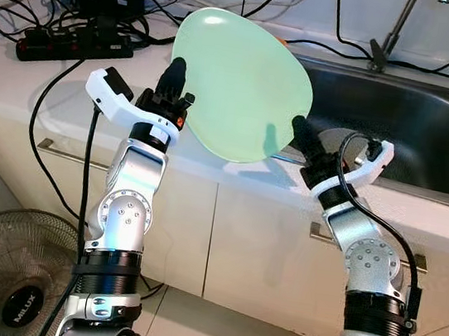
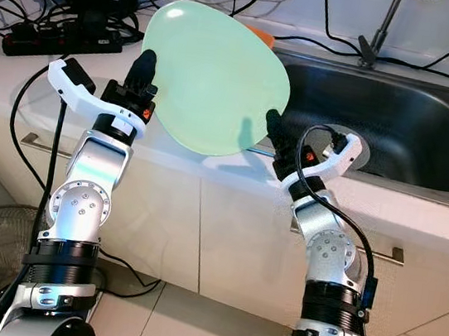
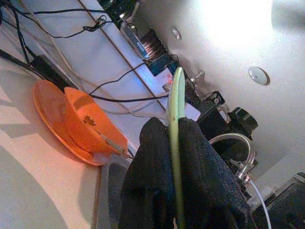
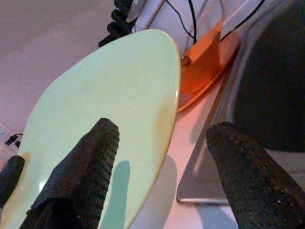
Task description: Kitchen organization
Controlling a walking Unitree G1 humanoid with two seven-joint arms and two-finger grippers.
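- Near left, on the floor: fan [image 1: 21, 273], by the cabinet fronts [image 1: 223, 235].
- Left gripper [image 1: 172, 85] raised over the near counter edge, fingers [image 3: 205, 167] pressed together on the left rim of the pale green plate [image 1: 240, 87]; rim sandwiched edge-on between them.
- Plate held tilted up, clear of the counter [image 1: 43, 92], just left of the sink [image 1: 415, 120].
- Right gripper [image 2: 272, 137] at the plate's lower right edge, fingers [image 4: 86, 171] spread; one is in front of the plate face, the other well off it. Not pinching.
- Far: orange dish [image 4: 207, 62] on the counter at the sink's far-left corner; power strip and cables [image 1: 67, 37] far left; tap [image 1: 390, 32] behind the sink.
- Step, as judged: plate in mid-carry, possibly a hand-over or steadying by the right.
- Next, as judged: either close right fingers on the rim before any release by the left, or lower the plate flat to its resting place.
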